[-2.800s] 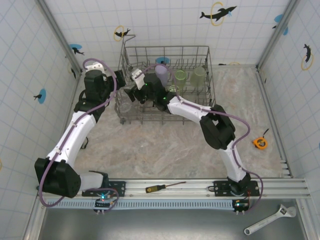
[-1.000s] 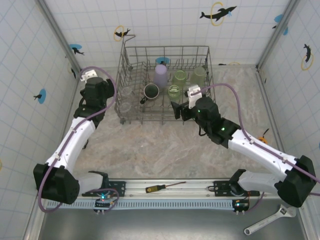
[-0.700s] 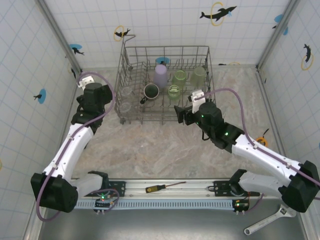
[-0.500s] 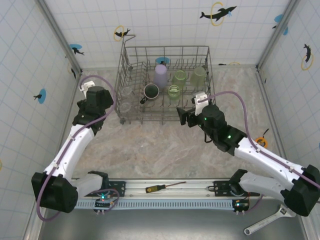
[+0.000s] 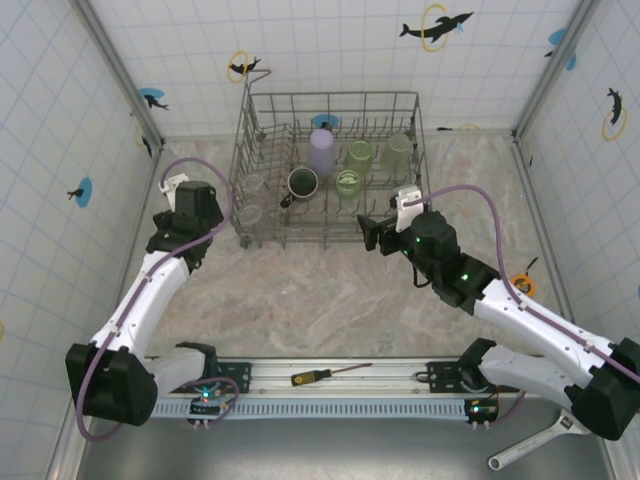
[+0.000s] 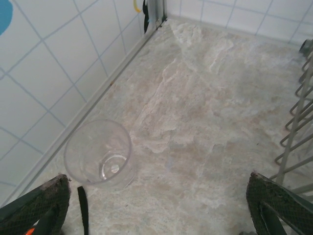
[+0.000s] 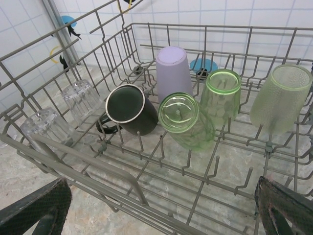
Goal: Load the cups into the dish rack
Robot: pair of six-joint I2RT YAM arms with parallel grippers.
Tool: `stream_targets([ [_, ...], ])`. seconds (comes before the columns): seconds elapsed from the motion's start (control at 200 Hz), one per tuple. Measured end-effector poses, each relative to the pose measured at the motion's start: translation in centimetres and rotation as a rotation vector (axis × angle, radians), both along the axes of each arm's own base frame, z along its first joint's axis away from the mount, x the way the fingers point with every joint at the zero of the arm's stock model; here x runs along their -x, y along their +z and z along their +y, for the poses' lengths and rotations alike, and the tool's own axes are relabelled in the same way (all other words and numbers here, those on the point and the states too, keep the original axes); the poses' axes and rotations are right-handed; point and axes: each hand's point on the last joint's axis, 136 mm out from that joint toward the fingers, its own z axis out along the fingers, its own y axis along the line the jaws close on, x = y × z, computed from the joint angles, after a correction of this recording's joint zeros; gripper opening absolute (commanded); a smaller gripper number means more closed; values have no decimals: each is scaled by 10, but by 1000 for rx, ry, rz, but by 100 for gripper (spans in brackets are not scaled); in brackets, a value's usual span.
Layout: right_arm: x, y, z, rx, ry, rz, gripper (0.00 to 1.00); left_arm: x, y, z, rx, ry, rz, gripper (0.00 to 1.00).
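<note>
- Cups (image 7: 221,95) are sitting in the rack (image 7: 73,166) just ahead of the right gripper (image 7: 161,210), which is gaping wide and gripping nothing.
- Nearest it, a black mug (image 7: 129,110) and a green tumbler (image 7: 183,117) are leaning; beyond them a lavender cup (image 7: 173,73) is standing.
- Left gripper (image 6: 156,205) is also gaping empty, with a clear glass (image 6: 99,154) standing upright on the table (image 6: 205,98) just ahead, toward its left finger.

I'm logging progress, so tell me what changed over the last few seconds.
Both arms drew back from the dish rack: the right pincer pulled out toward the near right, open, leaving the black mug inside; the left pincer swung left and nearer, open above the table by a clear glass. The rack, lavender cup and green tumblers stayed put.
</note>
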Motion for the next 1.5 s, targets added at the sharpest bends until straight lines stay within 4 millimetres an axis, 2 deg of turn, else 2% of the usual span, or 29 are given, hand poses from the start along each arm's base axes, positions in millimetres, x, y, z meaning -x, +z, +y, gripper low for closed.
stream_targets([
  [0.14,0,-3,-1,-3,1,10,100,2,-11,6,-13,6,49,94],
  [0.39,2,3,-2,-25,5,3,100,6,-46,18,-52,14,174,97],
  [0.576,2,4,-2,-30,6,5,100,5,-59,33,-65,41,216,97],
  [0.781,2,3,-1,-36,11,10,100,-6,-68,47,-54,66,209,95],
  [1.086,2,3,-1,-50,6,18,100,-21,-109,55,-45,68,303,89],
  [1.181,2,3,-1,-50,6,19,100,-22,-113,62,-33,84,303,88],
  [1.326,2,4,-1,-53,6,20,100,-29,-105,73,-21,105,261,84],
  [1.501,2,3,-1,-53,6,22,100,-42,-105,70,-1,85,243,79],
])
